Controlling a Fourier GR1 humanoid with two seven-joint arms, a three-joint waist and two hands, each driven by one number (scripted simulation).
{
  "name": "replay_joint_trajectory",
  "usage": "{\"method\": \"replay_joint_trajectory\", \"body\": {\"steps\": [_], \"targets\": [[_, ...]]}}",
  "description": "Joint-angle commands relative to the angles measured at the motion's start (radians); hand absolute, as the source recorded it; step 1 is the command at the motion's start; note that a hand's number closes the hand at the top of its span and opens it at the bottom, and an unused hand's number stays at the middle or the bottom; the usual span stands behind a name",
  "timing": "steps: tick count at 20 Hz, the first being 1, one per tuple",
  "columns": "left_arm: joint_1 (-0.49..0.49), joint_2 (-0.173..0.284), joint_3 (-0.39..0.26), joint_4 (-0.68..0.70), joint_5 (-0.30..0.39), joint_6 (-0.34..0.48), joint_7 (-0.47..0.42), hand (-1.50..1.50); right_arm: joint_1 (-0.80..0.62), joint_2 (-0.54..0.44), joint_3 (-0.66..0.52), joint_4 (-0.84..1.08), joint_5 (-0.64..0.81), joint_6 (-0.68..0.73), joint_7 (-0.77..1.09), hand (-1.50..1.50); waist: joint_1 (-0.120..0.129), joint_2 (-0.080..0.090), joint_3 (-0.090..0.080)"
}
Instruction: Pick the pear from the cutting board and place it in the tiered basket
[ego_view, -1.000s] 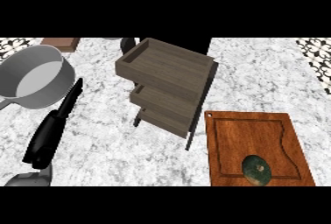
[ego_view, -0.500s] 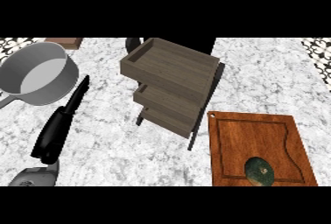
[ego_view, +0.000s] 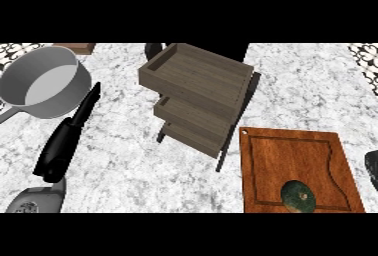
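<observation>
Head view, present state.

Item: dark green rounded pear (ego_view: 298, 196), lying on the reddish-brown wooden cutting board (ego_view: 291, 155), near the board's lower edge. Untouched.

Item: grey-brown wooden tiered basket (ego_view: 199, 95), stepped trays on a dark frame, standing just left of the board's upper corner. No pear in any tray that shows.

Item: right hand (ego_view: 372, 169), black, only a sliver at the view's right edge, beside the board and apart from the pear. Whether its fingers are spread or curled cannot be told.

Item: left hand (ego_view: 62, 141), black, fingers straight and together, holding nothing, lying over the white-and-grey marbled counter (ego_view: 133, 165) with its tip toward the pan; its grey forearm (ego_view: 35, 200) enters at the lower left.

Item: grey metal saucepan (ego_view: 44, 82), upper left, not part of the task.

Step in hand, as judged: approach, before any grasp. The next move calls for the right hand to come in over the board's lower part, settle about the pear and close round it; the lift to the basket is not yet begun.

Against the earlier frames: the right hand did not show at all and now appears at the right edge. The left hand stands farther right and higher. The pear's place on the board is unchanged.
</observation>
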Motion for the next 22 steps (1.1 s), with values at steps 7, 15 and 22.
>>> {"method": "replay_joint_trajectory", "body": {"steps": [7, 15, 22], "targets": [[-0.019, -0.006, -0.002, -0.012, 0.001, -0.006, 0.001, 0.00, 0.018, 0.242, -0.044, 0.241, 0.177, -0.375, -0.039, -1.50, 0.011, 0.013, 0.003], [0.033, -0.024, -0.014, -0.037, -0.012, 0.008, 0.008, 0.00, 0.034, 0.289, -0.105, 0.314, 0.180, -0.658, -0.270, -1.50, 0.007, 0.007, 0.004], [0.002, -0.004, 0.021, 0.020, -0.003, 0.000, -0.018, 0.00, -0.007, 0.101, -0.159, 0.299, 0.341, -0.775, -0.207, -1.50, -0.035, 0.000, 0.005]]}}
